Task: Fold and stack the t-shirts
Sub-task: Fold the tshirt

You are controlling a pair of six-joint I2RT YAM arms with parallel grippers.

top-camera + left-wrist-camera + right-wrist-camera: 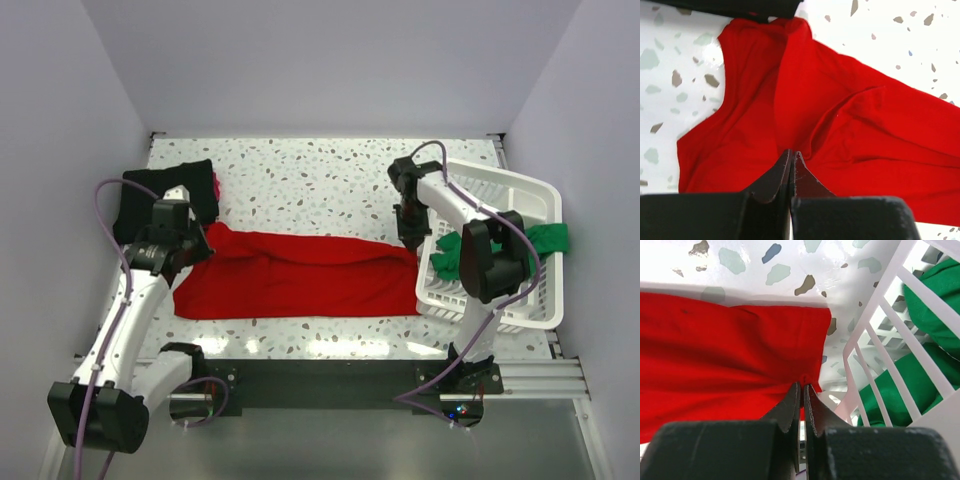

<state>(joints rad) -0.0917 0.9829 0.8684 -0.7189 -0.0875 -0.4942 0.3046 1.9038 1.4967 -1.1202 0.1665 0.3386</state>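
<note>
The red t-shirt (300, 275) lies stretched in a long band across the table (300, 165), toward its near edge. The left gripper (792, 156) is closed on its left end. The right gripper (802, 387) is closed on its right end, just beside the white basket (530, 190), which holds the green t-shirt (550, 238). The black t-shirt (150, 200) sits folded at the far left corner. I judge that the red one is being folded; the next move needs both arms to carry the cloth together and taut.
</note>
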